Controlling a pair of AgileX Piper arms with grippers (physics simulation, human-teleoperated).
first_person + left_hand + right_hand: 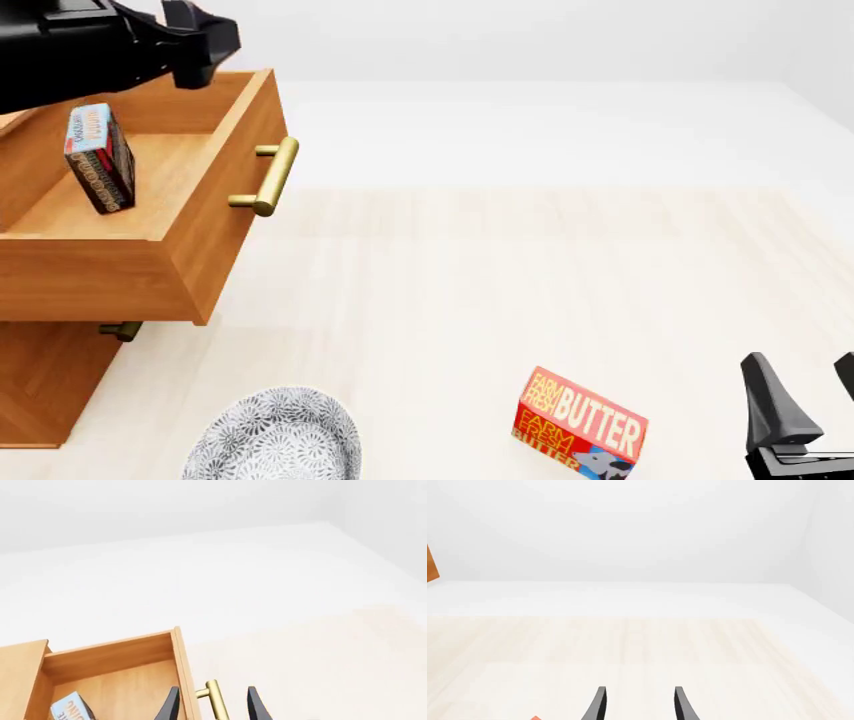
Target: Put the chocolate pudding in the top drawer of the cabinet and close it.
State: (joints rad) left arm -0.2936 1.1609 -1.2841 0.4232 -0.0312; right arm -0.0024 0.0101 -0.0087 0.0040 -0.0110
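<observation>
1. The chocolate pudding point(100, 157) stands on edge inside the top drawer point(200, 235), which is pulled well out of the cabinet point(40, 385). In the front view the whole box shows, blue and red face up, dark brown side toward the camera.
2. The left wrist view catches only a blue corner of the chocolate pudding point(72, 707) on the drawer floor, well to the left of the left gripper's fingers, on the side toward the cabinet.
3. The left gripper has its fingers spread, both above the top drawer point(110, 655), not reaching down around the drawer front or the brass handle point(215, 700); neither finger visibly touches the handle.
4. The front view shows the left gripper point(200, 45) only as a dark mass above the drawer's far edge; its fingers cannot be told apart there. The same view shows the brass handle point(271, 178) in full.
5. Below the drawer, the front view alone shows the lower drawer's handle point(120, 330).
6. The right gripper point(639, 705) is spread and holds nothing, over bare table point(640, 645), well apart from the cabinet.
7. In the front view the right gripper point(801, 400) sits near a red butter box point(581, 425); a patterned plate point(274, 440) lies farther off, near the cabinet.
8. The right wrist view shows only an orange sliver of the butter box point(536, 718) and an edge of the cabinet point(432, 564).
</observation>
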